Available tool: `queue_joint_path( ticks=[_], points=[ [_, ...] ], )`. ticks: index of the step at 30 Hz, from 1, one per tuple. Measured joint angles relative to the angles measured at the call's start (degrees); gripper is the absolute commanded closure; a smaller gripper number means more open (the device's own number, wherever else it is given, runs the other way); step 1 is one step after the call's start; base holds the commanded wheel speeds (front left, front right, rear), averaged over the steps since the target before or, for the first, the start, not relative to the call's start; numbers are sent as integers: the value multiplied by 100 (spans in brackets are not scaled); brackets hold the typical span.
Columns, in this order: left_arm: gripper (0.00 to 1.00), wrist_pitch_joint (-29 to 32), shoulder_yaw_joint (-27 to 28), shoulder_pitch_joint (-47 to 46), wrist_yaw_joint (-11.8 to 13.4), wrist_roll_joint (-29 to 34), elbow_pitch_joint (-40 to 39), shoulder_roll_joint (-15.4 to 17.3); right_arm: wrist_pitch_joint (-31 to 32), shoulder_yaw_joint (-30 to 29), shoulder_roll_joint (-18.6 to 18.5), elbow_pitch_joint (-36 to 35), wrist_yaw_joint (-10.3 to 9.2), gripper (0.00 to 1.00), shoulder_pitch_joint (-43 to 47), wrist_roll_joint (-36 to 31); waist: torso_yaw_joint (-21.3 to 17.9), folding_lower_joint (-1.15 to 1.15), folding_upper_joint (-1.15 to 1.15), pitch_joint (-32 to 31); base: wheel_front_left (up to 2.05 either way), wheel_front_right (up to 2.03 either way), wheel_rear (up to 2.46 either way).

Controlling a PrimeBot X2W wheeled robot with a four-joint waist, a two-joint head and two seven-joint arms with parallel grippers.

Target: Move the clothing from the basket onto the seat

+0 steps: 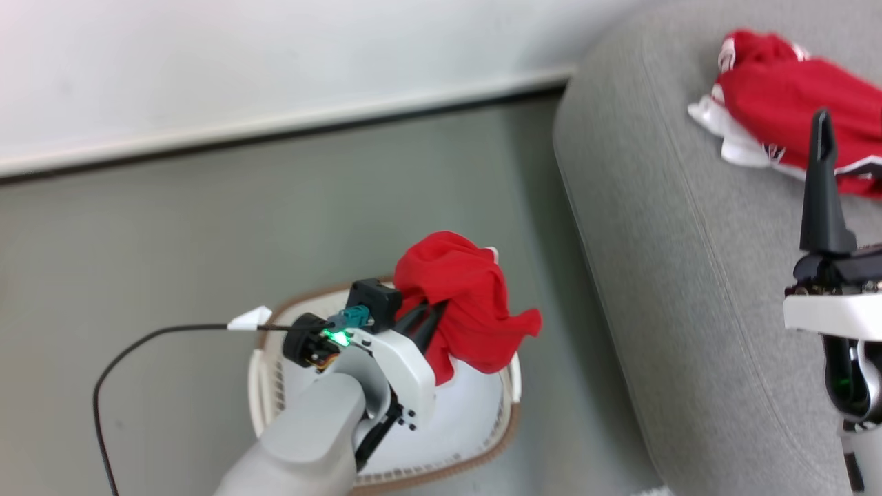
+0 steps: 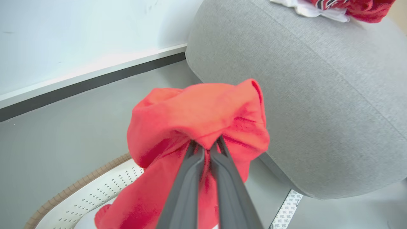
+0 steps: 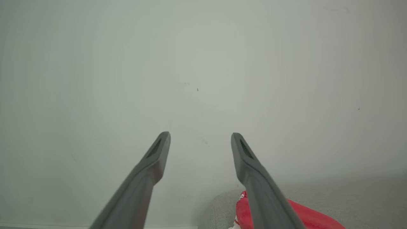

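Observation:
A plain red garment (image 1: 468, 303) hangs above the cream basket (image 1: 496, 430), pinched in my left gripper (image 1: 431, 313), which is shut on its bunched cloth. The left wrist view shows the two dark fingers (image 2: 187, 178) closed together on the red garment (image 2: 197, 117), with the basket's brown rim (image 2: 79, 184) below it. The striped red and white garment (image 1: 785, 103) lies on the grey seat (image 1: 675, 227) at the upper right. My right gripper (image 3: 200, 140) stands open and empty, pointing at the wall above the seat (image 3: 334, 197); one of its fingers (image 1: 822, 186) rises in front of the striped garment.
A pale wall with a dark baseboard (image 1: 275, 131) runs behind the grey floor (image 1: 138, 248). A black cable (image 1: 138, 344) loops off my left wrist over the floor. The basket stands on the floor just left of the seat's rounded edge.

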Motion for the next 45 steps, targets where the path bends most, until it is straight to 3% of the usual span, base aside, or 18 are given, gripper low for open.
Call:
queue_joint_path(
  ticks=[4, 12, 25, 40, 45],
  points=[
    [100, -10, -76, 144, 0, -232, -394, 32, 1, 9, -57, 73, 0, 0, 202, 12, 170, 0, 0, -427, 0, 0, 0],
    [100, -37, 176, 404, -3, -320, -1464, 409, -1, 296, -145, 318, 0, 0, 556, 175, 514, -1, 0, -1128, 0, 0, 0],
    [100, 10, 526, 598, 432, -193, -2924, 886, -1, 862, -78, 536, 0, 0, 1030, 419, 817, 0, 0, -1942, 0, 0, 0],
    [100, 592, 584, 865, 881, -244, -4456, 1302, -1, 1283, 49, 222, 0, 0, 1388, 576, 811, 0, 0, -2117, 0, 0, 0],
    [100, 655, 570, 906, 933, -248, -4596, 1362, -1, 2183, -226, -208, 0, 0, 1272, 924, 791, 0, 0, -2084, 0, 0, 0]
  ],
)
